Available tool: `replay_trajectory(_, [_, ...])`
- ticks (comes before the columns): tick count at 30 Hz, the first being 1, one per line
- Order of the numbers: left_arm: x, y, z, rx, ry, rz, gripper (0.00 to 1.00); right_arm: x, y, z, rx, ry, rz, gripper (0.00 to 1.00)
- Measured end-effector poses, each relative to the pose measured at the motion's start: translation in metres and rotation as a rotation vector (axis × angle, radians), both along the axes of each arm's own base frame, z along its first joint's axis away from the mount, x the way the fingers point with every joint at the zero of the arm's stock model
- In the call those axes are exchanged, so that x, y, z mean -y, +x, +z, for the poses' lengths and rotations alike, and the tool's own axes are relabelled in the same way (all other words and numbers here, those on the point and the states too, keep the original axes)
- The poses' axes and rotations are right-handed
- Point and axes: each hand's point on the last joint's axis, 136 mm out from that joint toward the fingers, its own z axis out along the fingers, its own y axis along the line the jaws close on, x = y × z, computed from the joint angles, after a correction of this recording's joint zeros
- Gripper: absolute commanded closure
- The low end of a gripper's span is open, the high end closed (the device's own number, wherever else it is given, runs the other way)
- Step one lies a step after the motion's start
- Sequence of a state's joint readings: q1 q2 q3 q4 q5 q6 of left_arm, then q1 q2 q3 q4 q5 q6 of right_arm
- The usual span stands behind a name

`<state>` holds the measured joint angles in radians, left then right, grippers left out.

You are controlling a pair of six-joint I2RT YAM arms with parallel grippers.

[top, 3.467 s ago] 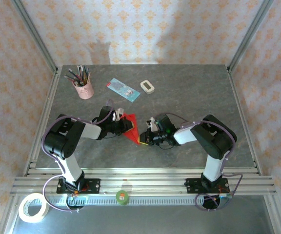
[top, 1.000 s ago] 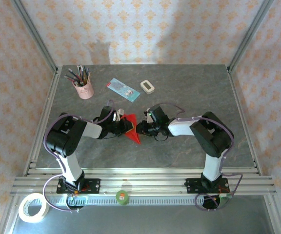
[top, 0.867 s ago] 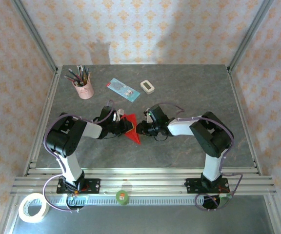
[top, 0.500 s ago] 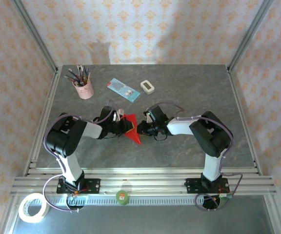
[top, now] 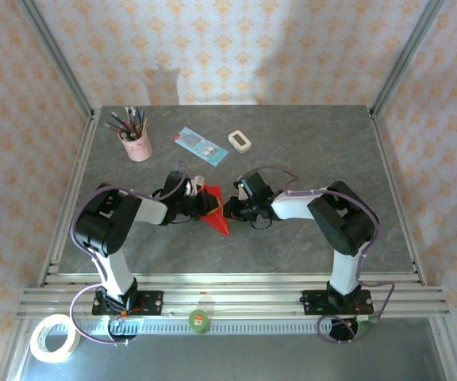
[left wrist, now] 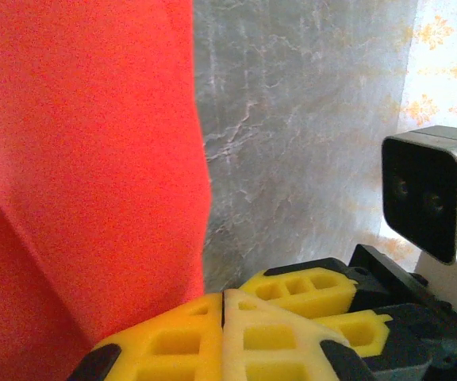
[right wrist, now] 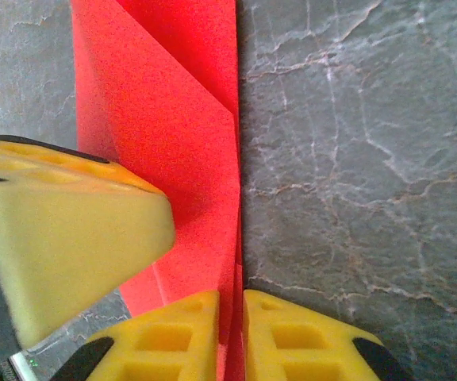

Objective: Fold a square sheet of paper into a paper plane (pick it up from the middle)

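The square sheet of paper [top: 220, 222] is a folded red shape lying mid-table, its sharp tip pointing at the near edge. My left gripper [top: 206, 205] is shut and bears on the paper's left part; its pads [left wrist: 224, 313] meet with nothing visible between them, and red paper [left wrist: 86, 159] lies beside them. My right gripper [top: 228, 209] comes in from the right. Its yellow fingers [right wrist: 231, 317] are shut on the raised right-hand fold edge of the paper [right wrist: 173, 119]. One of the left gripper's pads [right wrist: 70, 238] rests on the paper close by.
At the back left stands a pink cup of pens [top: 137, 143]. A light blue card [top: 201, 145] and a small white block [top: 240, 141] lie behind the grippers. A tape roll [top: 54, 337] sits off the table at the near left.
My right gripper moved back from near the paper's tip to its right edge and widened slightly. The left gripper stayed put.
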<state>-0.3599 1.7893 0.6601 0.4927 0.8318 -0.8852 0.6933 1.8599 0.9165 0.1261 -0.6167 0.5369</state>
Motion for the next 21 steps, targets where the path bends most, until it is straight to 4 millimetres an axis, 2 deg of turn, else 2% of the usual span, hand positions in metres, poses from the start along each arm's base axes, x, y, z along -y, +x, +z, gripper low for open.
replay_trajectory(21, [0.002, -0.001, -0.01, -0.026, 0.015, -0.007, 0.94, 0.0, 0.0, -0.002, -0.007, -0.015, -0.002, 0.85])
